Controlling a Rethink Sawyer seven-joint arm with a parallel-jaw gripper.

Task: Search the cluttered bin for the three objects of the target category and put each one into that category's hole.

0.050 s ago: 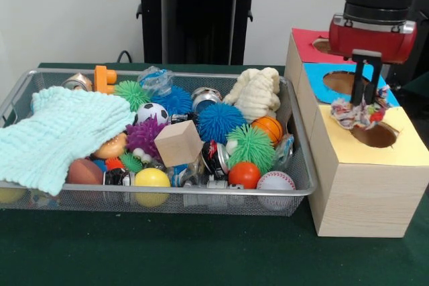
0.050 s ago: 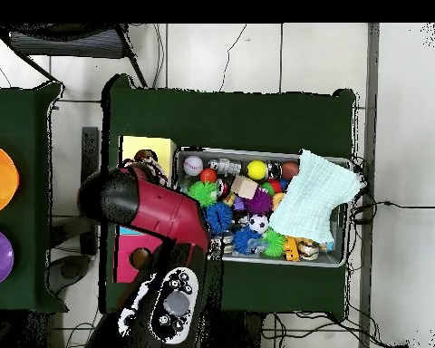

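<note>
My gripper (image 1: 366,96) hangs over the wooden box at the right of the front view, shut on a multicoloured knotted cloth toy (image 1: 357,114). The toy dangles just above the hole (image 1: 376,135) in the yellow top (image 1: 402,140), at the hole's far-left rim. Behind it lie the blue top's hole (image 1: 340,82) and the red top's hole (image 1: 322,45). In the overhead view the red arm (image 2: 158,210) covers the gripper and the middle of the box. There the toy (image 2: 145,167) peeks out beside the yellow top (image 2: 147,148).
A wire mesh bin (image 1: 305,177) stands left of the box. It holds several balls and spiky balls, a wooden cube (image 1: 178,143), a cream plush toy (image 1: 255,92) and a mint towel (image 1: 60,132) draped over its left end. The bin (image 2: 257,261) and towel (image 2: 314,198) show from above.
</note>
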